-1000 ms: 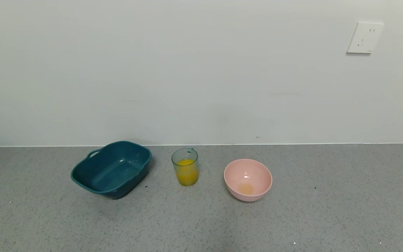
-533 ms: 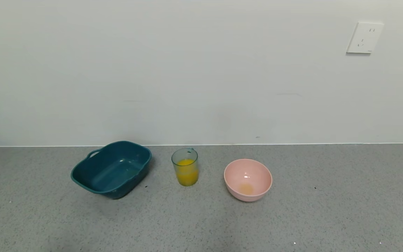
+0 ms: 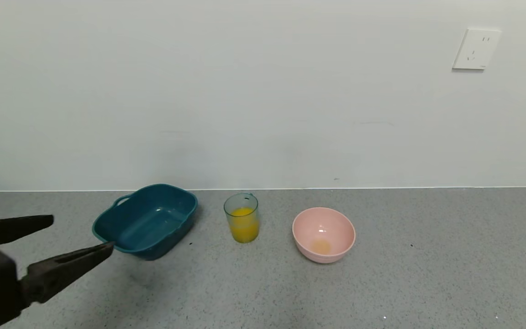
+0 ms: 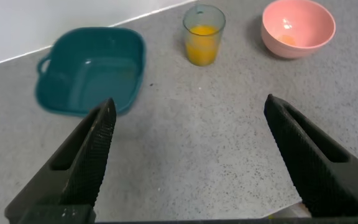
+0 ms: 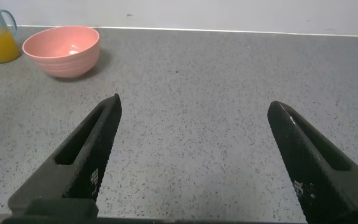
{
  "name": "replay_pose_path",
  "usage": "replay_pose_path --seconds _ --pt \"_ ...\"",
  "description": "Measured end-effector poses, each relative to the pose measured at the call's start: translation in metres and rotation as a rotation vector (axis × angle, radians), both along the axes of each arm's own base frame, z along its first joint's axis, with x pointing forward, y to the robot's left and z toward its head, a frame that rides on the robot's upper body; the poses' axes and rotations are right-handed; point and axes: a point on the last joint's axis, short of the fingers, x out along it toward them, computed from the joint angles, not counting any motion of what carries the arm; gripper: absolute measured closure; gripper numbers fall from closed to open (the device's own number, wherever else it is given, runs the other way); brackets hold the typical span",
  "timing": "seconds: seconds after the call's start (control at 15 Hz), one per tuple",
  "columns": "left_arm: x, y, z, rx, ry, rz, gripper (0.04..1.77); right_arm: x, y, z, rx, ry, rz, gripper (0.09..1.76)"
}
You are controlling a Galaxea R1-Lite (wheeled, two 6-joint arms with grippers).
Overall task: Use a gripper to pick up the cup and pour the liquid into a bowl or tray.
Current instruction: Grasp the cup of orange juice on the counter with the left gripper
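The cup (image 3: 241,217), about half full of orange liquid (image 3: 244,226), stands upright on the grey counter (image 3: 381,283) between a teal tub (image 3: 146,221) and the pink bowl (image 3: 323,234), apart from both. The left gripper (image 3: 80,235) is at the counter's left, near the tub, its jaws spread wide and holding nothing, probably readied for a sideways grasp of the cup. The right gripper (image 5: 191,134) hovers well above bare counter, short of the bowl and to its right, jaws likewise wide apart and empty.
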Motion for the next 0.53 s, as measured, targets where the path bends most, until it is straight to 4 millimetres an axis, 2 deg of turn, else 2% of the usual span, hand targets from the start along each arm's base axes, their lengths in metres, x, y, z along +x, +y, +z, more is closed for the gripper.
replay_pose_path --seconds 0.33,0.53 --pt "0.065 -0.028 -0.007 0.028 0.087 -0.056 0.09 0.0 0.0 0.0 0.0 0.0 0.0 0.14" --pt "0.095 -0.043 -0.022 0.041 0.127 -0.071 0.09 0.0 0.0 0.0 0.0 0.0 0.0 0.14"
